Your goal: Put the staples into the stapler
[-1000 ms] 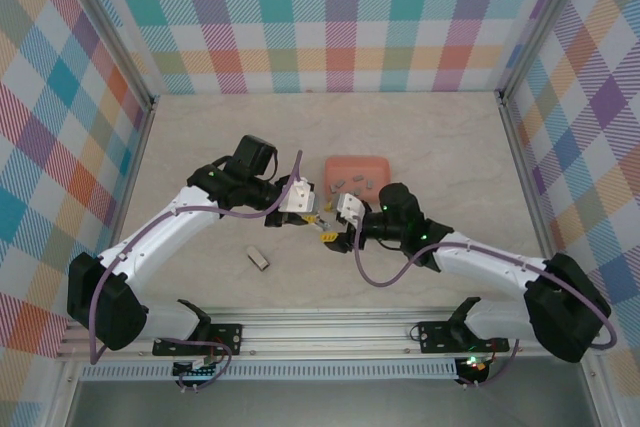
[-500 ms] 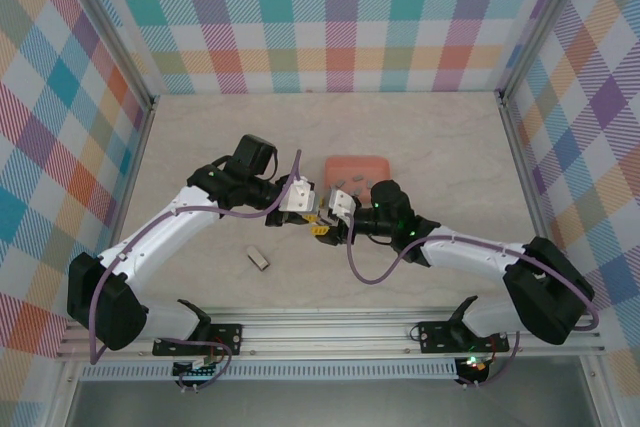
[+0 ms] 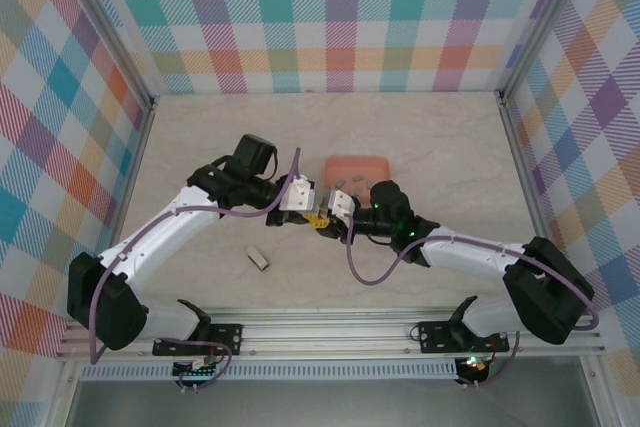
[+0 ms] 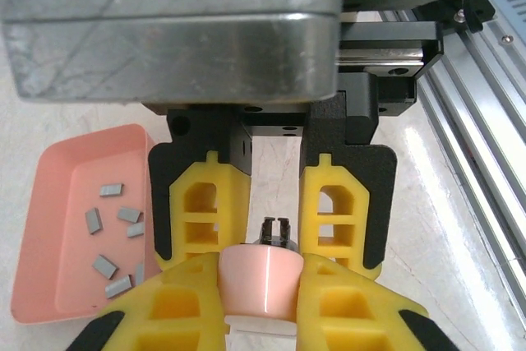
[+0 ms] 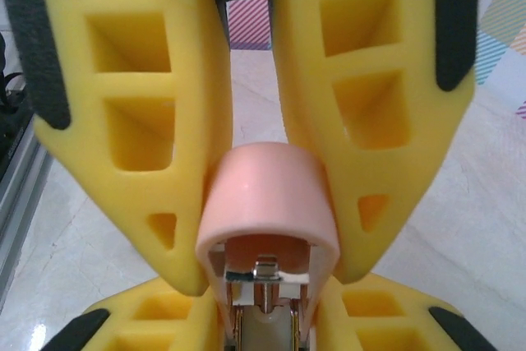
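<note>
The pink stapler [image 3: 321,218] hangs well above the table centre, held from both ends. My left gripper [image 3: 313,212] is shut on its pink body [image 4: 263,281]. My right gripper [image 3: 330,225] is shut on the opposite end. In the right wrist view the stapler's open pink end [image 5: 267,195] faces the camera, showing its metal channel, with my right gripper [image 5: 267,306] clamped at its sides. The staples [image 4: 103,266], several small grey strips, lie in the coral-pink tray [image 4: 57,203], seen behind the grippers from above [image 3: 357,165].
A small grey-beige block [image 3: 258,259] lies on the table in front of the left arm. The aluminium rail [image 3: 330,332] runs along the near edge. Chequered walls enclose the table on three sides.
My right gripper moved left up to the stapler and closed on its end. The left gripper kept its hold and barely moved.
</note>
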Controlling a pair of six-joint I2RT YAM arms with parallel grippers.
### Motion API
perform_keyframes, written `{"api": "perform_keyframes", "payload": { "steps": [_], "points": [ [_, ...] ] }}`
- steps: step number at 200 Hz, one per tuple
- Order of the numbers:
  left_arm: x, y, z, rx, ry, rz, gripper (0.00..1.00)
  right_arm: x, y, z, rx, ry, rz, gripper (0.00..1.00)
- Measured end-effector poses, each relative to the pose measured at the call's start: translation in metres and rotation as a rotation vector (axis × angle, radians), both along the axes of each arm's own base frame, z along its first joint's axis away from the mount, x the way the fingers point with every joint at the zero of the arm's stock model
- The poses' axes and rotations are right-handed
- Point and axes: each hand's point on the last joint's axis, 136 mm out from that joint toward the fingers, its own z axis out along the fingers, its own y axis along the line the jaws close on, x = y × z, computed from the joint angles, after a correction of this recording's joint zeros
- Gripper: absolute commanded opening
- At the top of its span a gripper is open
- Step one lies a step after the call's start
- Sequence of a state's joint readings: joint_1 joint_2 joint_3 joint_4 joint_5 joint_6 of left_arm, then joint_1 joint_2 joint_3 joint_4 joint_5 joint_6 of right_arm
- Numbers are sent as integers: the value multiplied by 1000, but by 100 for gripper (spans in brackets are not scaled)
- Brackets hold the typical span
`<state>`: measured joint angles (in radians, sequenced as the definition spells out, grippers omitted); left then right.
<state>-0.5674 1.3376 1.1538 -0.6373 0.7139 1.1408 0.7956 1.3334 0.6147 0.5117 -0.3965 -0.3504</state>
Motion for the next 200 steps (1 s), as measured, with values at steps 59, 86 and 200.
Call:
{"api": "perform_keyframes", "payload": {
  "steps": [59,86,200],
  "points": [
    [19,-1,5,-18,99,184,67,6,-30,-9,-36,121,-190,24],
    [33,2,5,-15,136,308,70,17,-55,-23,-68,253,-384,23],
    [67,84,-22,-161,487,1266,80,44,-145,-125,-287,676,-1180,22]
  ]
}}
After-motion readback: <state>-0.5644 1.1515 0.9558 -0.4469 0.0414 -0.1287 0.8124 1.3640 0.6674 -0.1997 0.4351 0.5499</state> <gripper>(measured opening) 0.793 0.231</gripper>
